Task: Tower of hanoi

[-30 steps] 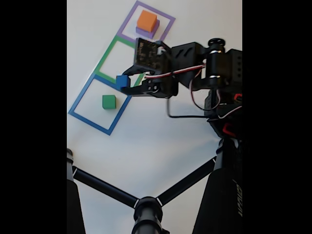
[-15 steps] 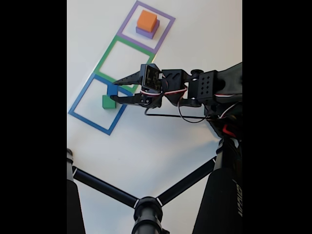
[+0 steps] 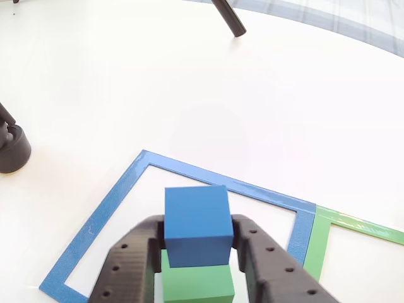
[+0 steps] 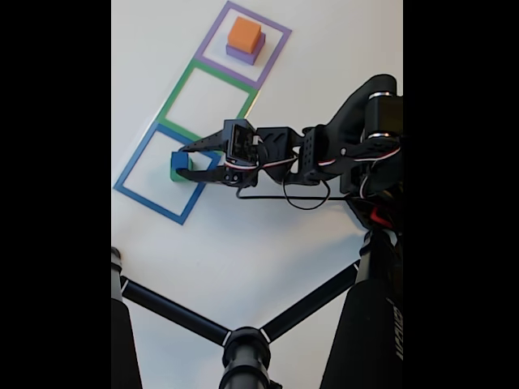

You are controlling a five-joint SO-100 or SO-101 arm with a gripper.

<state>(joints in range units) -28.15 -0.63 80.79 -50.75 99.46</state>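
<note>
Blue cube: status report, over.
Gripper shut on blue cube, jaws either side. Blue cube held just above green cube inside blue square. Orange cube on purple cube in the far square. Nothing in the way.

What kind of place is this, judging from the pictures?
Probably a hobby or lab tabletop set up for robot practice: a plain white table with taped square outlines, small coloured cubes such as the blue cube, and black tripod legs standing on it.
</note>
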